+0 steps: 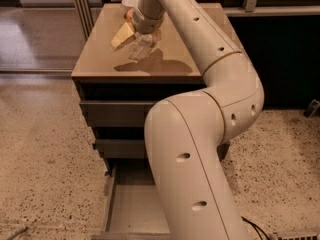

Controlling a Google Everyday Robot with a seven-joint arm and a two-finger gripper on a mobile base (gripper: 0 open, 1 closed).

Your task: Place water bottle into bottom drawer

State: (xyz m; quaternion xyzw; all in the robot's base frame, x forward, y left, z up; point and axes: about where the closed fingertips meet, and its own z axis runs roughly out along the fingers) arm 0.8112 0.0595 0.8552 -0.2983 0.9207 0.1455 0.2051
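So the gripper (139, 39) is at top centre, open above the water bottle (142, 48) on the cabinet top (97, 59). The bottom drawer (131, 210) hangs open at lower centre, with the arm (200, 149) covering its right edge.

3 drawers (125, 148), 1 bottle (141, 47), 1 gripper (139, 39)

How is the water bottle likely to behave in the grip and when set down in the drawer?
The water bottle, below the open gripper on the cabinet top, looks clear and thin-walled, so probably light and squashy. Its round body may roll on the flat floor of the open bottom drawer.
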